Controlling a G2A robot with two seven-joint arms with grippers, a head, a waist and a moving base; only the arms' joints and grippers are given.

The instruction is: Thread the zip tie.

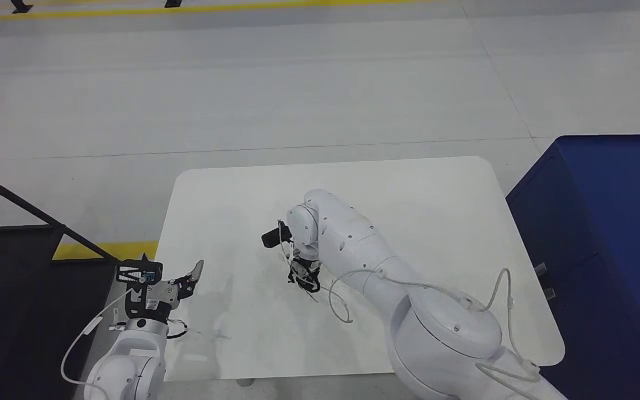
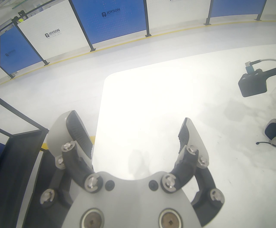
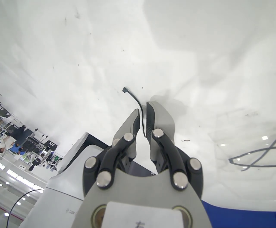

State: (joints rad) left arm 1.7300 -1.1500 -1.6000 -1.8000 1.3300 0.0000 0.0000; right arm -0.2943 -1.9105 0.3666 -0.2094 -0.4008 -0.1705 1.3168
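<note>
- Two grippers worked over one white table [image 1: 430, 200]. A blue cabinet [image 1: 590, 250] stood at the right edge of the top view and a black frame [image 1: 40, 215] at the left edge.
- Blue and white partition panels [image 2: 116, 19] lined the floor far beyond the table in the left wrist view.
- The right arm [image 1: 350, 240] stretched from the lower right of the top view to the table's middle. Its wrist stood above the spot where the right gripper [image 1: 299, 276] pointed down, screening the surface there.
- The zip tie [image 3: 135, 98], thin and black, was at that spot near the table's centre, with a few dark specks [image 3: 185, 140] on the surface around it.
- Its long axis ran roughly in line with the fingers of the right gripper [image 3: 142, 107]. The tail end sat in the gap between them, and the strap bent off to one side past the fingertips, with the small square head pointing away from the gripper.
- The right gripper was almost closed, with only a slit left between its pads. A sliver of table showed beside the strap, so no pinch on it was visible.
- The left gripper [image 1: 188, 280] [image 2: 131, 133] sat at the lower left of the top view, at the table's left edge and well apart from the zip tie. It was spread wide and held nothing.
</note>
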